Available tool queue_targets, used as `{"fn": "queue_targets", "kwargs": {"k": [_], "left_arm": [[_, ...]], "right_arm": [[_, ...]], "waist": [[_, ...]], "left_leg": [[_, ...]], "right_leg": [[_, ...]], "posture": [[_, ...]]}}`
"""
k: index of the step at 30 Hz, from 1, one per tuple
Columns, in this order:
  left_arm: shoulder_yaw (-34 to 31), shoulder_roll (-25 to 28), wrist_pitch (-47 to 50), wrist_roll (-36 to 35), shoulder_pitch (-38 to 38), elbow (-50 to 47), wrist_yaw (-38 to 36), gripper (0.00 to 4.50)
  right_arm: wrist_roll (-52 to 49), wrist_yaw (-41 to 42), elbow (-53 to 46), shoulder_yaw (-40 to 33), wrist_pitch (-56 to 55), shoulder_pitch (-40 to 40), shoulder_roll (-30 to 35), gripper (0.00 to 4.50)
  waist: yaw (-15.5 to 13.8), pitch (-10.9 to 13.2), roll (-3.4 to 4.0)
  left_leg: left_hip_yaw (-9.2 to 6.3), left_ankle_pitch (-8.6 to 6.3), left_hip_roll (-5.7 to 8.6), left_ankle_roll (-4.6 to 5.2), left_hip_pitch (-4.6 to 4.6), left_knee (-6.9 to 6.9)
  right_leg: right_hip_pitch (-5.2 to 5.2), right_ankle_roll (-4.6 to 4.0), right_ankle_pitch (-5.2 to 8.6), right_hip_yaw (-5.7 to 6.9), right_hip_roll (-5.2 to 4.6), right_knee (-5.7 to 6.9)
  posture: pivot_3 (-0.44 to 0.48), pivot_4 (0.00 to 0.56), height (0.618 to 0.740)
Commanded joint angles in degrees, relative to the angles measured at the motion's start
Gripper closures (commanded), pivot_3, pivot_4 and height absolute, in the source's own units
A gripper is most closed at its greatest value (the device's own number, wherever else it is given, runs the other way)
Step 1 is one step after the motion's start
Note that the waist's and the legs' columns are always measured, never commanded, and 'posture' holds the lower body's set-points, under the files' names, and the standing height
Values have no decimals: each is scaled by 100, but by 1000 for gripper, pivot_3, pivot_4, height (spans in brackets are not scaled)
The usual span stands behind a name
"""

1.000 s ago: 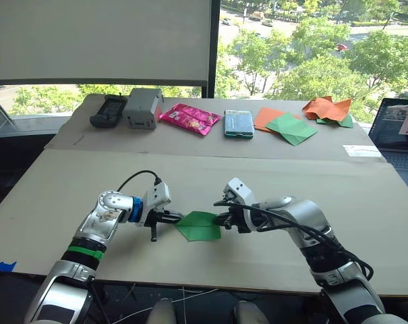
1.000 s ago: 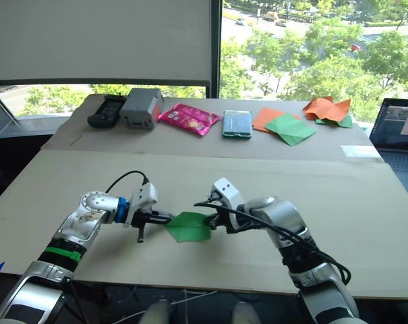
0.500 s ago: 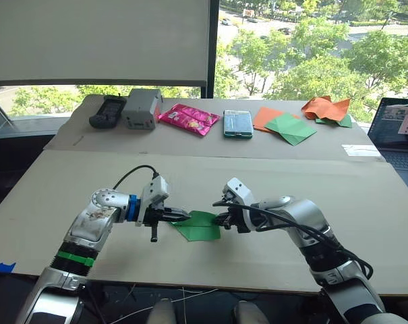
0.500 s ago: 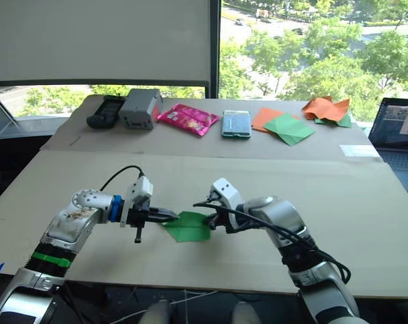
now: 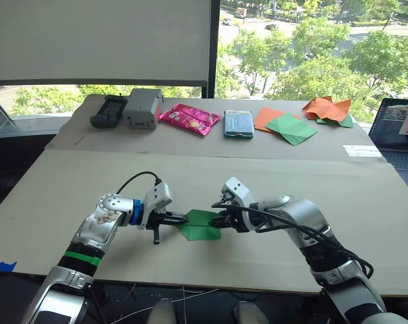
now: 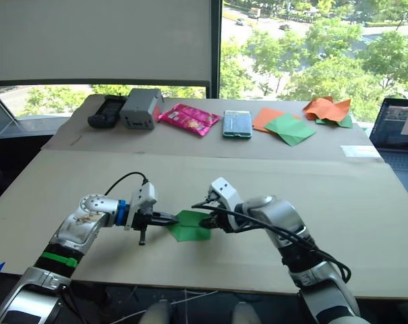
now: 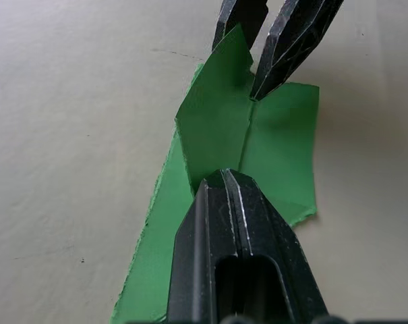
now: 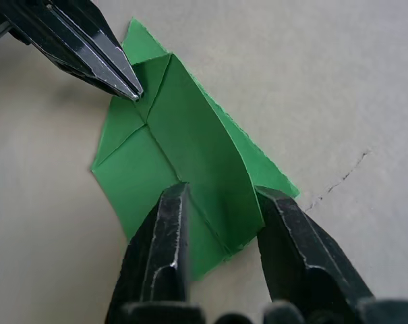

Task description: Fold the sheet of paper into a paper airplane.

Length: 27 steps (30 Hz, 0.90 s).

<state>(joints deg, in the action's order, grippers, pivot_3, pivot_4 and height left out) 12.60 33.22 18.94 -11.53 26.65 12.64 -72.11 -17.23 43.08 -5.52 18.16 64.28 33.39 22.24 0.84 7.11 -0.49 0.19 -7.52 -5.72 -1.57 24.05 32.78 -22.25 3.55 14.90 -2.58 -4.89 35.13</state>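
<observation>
The bright green sheet of paper [image 5: 200, 227] lies on the near table, folded into a small pointed shape with layers and creases. In the left wrist view one flap [image 7: 214, 128] stands up along the middle crease. My left gripper [image 5: 181, 218] is shut, and its tip [image 8: 126, 86] touches the paper's left end at the crease. From the right, my right gripper [image 5: 221, 218] is open, with its fingers [image 8: 166, 250] straddling the paper's right end and the raised flap between them.
Along the back table lie a black device [image 5: 108, 110], a grey box [image 5: 143, 108], a pink packet [image 5: 189, 118], a teal case [image 5: 238, 123], orange and duller green papers [image 5: 288, 126] and an orange-and-green heap [image 5: 328, 109]. A laptop [image 5: 399, 135] stands at the right edge.
My left gripper has moved only slightly at the paper's left end. The right gripper has stayed at the paper's right end.
</observation>
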Motion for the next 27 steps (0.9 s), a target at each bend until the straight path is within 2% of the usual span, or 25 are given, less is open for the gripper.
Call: {"fn": "queue_targets", "kwargs": {"k": [1,5,9,12,13,17,20,27], "left_arm": [[0,-9,-128,45,118,72,12,4500],[-1,-33,-125,85,131,149,51,4500],[63,-58,-194,190,88,202,99,4500],[71,-110,-133,198,60,126,133,4500],[71,-123,-129,205,60,125,144,4500],[62,-135,-104,214,65,145,159,4500],[75,-136,-97,245,62,141,173,4500],[65,-134,-82,247,44,105,212,4500]], "right_arm": [[-120,-212,-225,-355,-90,147,-125,1565],[-92,-427,-588,-604,-375,126,-198,1565],[13,-680,-1111,-765,-1324,-201,-356,1565],[203,-687,-1593,-518,-2008,-616,-269,1565],[250,-667,-1733,-419,-2185,-733,-236,2099],[440,-624,-2043,28,-2531,-1107,-121,3463],[953,-684,-1665,612,-2837,-1229,26,4455],[1490,-965,-974,962,-3068,-1255,-166,4455]], "waist": [[-1,0,0],[-15,0,0],[-14,0,1],[-25,0,0],[-30,0,0],[-14,0,0],[1,0,0],[-6,-1,-2]], "left_leg": [[0,0,0,0,0,0],[0,0,0,1,10,0],[-1,0,0,1,11,0],[0,0,0,0,10,-2],[0,0,0,0,11,-2],[0,0,0,-1,10,-1],[-1,-1,0,-1,7,-2],[-1,0,0,-1,6,-2]], "right_leg": [[-1,0,0,0,0,0],[-6,-1,0,0,0,-1],[-6,0,0,1,0,-4],[-4,1,1,2,0,-7],[-4,1,1,2,0,-10],[-3,1,1,2,-1,-11],[-4,0,0,2,-1,-9],[-3,0,0,1,-1,-10]], "posture": [[0,150,720],[0,150,720],[0,150,720],[0,150,720],[0,150,720],[0,150,720],[0,150,720],[0,150,720]]}}
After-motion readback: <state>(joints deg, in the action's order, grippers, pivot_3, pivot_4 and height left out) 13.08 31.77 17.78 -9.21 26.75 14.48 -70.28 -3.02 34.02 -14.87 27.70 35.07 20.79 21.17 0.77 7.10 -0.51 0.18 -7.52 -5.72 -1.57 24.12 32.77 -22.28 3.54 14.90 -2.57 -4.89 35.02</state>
